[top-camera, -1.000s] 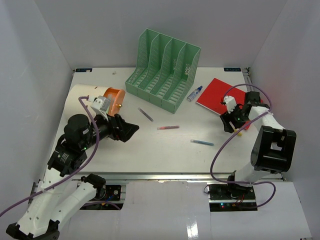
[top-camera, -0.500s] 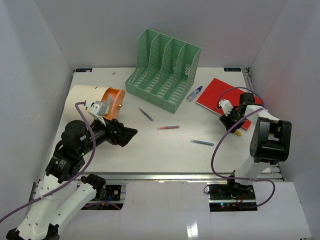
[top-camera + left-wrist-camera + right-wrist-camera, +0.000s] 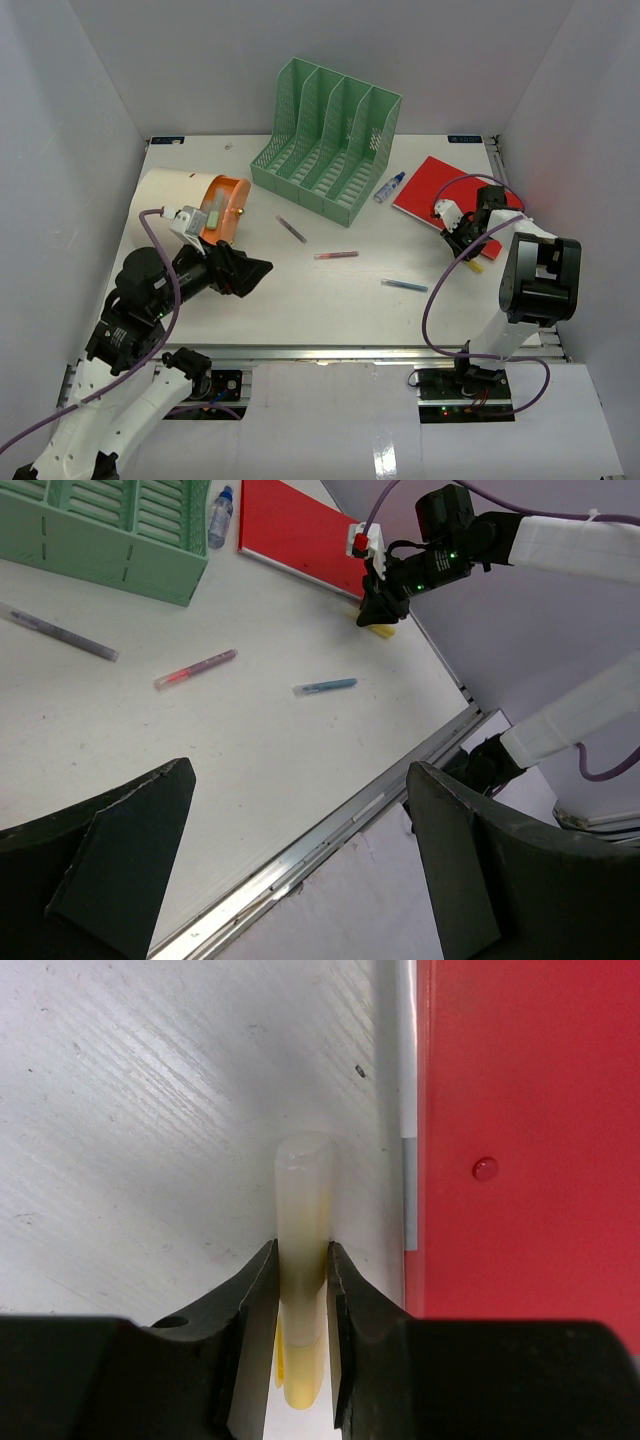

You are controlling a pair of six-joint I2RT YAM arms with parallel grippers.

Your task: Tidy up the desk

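Observation:
The white desk point(image 3: 330, 295) carries scattered stationery. In the right wrist view a pale yellow marker point(image 3: 303, 1200) lies on the desk beside a red notebook point(image 3: 520, 1130), and my right gripper point(image 3: 300, 1260) is shut on it, both fingers pressing its sides. From above, the right gripper point(image 3: 468, 250) sits low at the notebook's point(image 3: 440, 188) near corner, with the marker's tip point(image 3: 476, 266) showing. My left gripper point(image 3: 255, 268) hovers open and empty over the desk's front left. Its wrist view shows both fingers wide apart above the front rail point(image 3: 330, 825).
A green file organizer point(image 3: 325, 140) stands at the back centre. A white and orange container point(image 3: 190, 198) lies on its side at the left. A grey pen point(image 3: 291, 229), a red pen point(image 3: 336, 255) and a blue pen point(image 3: 404, 285) lie mid-desk. A small bottle point(image 3: 390, 186) rests by the notebook.
My right gripper lowered a little and closed its jaws on the yellow marker. The left arm stayed nearly in place, still open.

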